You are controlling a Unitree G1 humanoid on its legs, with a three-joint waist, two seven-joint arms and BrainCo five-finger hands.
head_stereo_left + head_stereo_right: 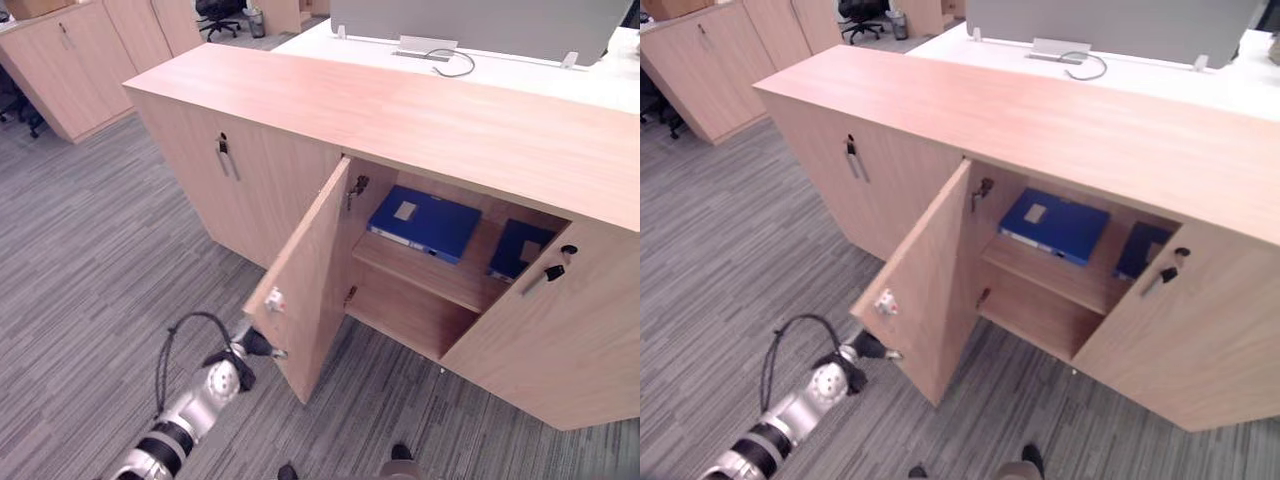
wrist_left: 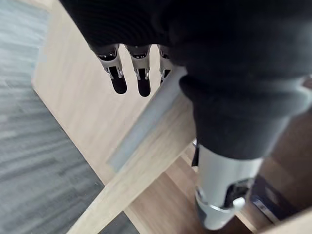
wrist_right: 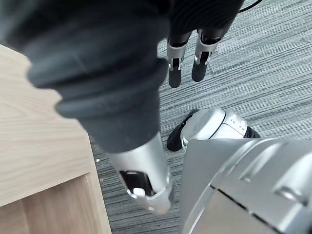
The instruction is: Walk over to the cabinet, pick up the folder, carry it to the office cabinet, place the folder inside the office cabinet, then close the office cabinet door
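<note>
A blue folder (image 1: 425,222) lies flat on the upper shelf inside the office cabinet (image 1: 400,110). The cabinet's door (image 1: 305,290) stands swung out towards me. My left hand (image 1: 255,345) is low at the door's free edge. In the left wrist view its straight fingers (image 2: 117,73) lie on the door's outer face and its thumb (image 2: 219,195) hangs on the inner side, so the hand is open. My right hand (image 3: 146,122) hangs over the carpet beside the cabinet, fingers (image 3: 175,68) relaxed and holding nothing.
A second blue folder (image 1: 520,250) shows on the same shelf, half hidden by the closed right door (image 1: 560,330). A white desk (image 1: 500,65) with a grey partition stands behind the cabinet. More wooden cabinets (image 1: 70,60) and an office chair (image 1: 220,15) are at the back left.
</note>
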